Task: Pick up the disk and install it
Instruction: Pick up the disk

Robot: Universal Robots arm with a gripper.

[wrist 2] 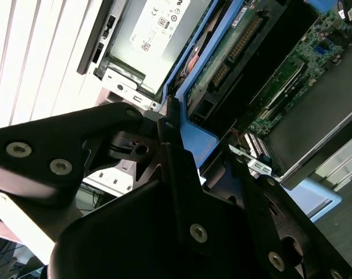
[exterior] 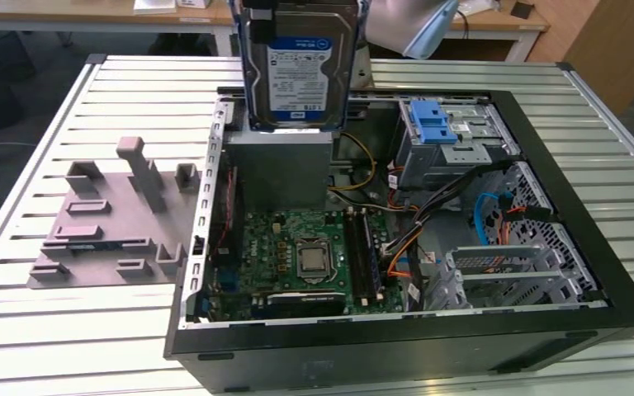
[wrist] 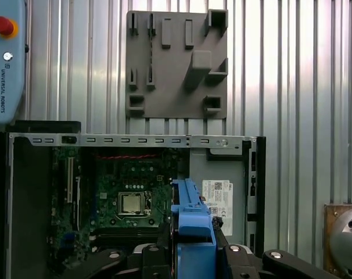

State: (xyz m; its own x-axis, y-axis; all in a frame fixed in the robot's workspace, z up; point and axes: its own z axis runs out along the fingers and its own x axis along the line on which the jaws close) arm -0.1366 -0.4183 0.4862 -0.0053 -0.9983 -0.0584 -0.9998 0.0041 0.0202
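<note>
Second wrist view: pincer (wrist 2: pixel 185 136) is clamped on the disk (wrist 2: pixel 219 64), with black fingers (wrist 2: pixel 106 133) on either side of its blue carrier frame at one short end. First wrist view: pincer aimed straight down, frame edge-on over the open computer case (wrist: pixel 135 139). Exterior view: disk hangs upright from the top of frame — long axis vertical, label facing the camera, lower end over the grey metal box (exterior: pixel 278 165) at the case's far side. Case sits on the slatted bench (exterior: pixel 53 330).

It was a robotics lab. Below the gripper (wrist: pixel 192 241) lay an opened computer case (exterior: pixel 405 355) on a slatted metal table (exterior: pixel 30 346); wooden desks (exterior: pixel 494 23) stood beyond.
</note>
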